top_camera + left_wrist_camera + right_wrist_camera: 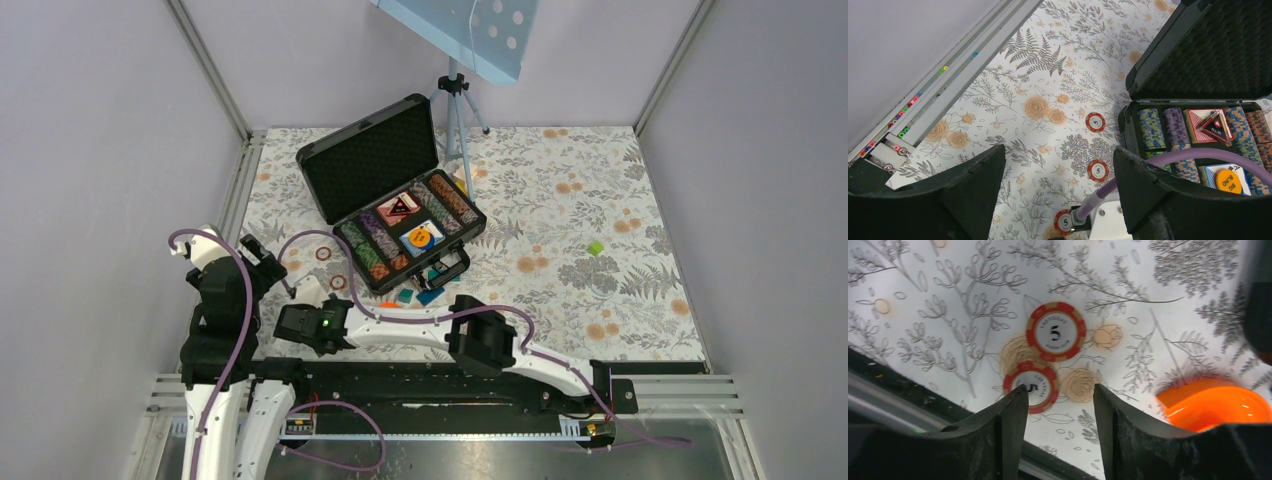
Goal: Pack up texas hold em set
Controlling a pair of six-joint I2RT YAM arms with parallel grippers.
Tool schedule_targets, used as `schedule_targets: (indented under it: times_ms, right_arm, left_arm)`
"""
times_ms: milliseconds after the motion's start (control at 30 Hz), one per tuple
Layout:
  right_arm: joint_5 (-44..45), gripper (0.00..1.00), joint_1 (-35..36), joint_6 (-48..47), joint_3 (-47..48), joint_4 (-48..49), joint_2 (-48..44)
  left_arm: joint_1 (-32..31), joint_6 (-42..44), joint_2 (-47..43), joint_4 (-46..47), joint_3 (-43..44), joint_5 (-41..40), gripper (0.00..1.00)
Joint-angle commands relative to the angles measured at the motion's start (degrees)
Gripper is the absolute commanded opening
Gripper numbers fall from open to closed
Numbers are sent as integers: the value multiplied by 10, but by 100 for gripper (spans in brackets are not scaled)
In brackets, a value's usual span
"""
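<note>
briefcase (370, 160) open, chip rows (365, 245) inside | left hand (1059, 155) wide, empty | right hand (1060, 390) part-open, empty

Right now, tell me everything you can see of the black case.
The black case is a hard shell with metal-looking edges. It lies open, set at an angle on the floral table, left of centre and toward the far side. Its lid stands tilted back, lined with egg-crate foam. A handle is on the near side. The base holds rows of striped chips, a red deck and a blue deck.
</note>
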Motion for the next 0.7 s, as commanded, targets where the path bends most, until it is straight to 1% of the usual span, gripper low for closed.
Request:
schedule_targets:
  times_ms: [0, 133, 200, 467, 667]
  right_arm:
    - [71, 57, -4, -7, -55, -68, -8]
    - [71, 57, -17, -2, -133, -27, -49]
    - [74, 58, -19, -4, -156, -6, -68]
    - [90, 58, -22, -7, -148, -4, -90]
    - [79, 61, -21, -22, -182, 70, -145]
  left_arm:
    - [-2, 0, -6, 20, 2, -2, 79]
    - [-2, 0, -6, 20, 2, -4, 78]
    - [-2, 0, -6, 19, 2, -3, 79]
    - [-2, 0, -8, 18, 3, -5, 79]
    - [-2, -1, -10, 17, 3, -10, 78]
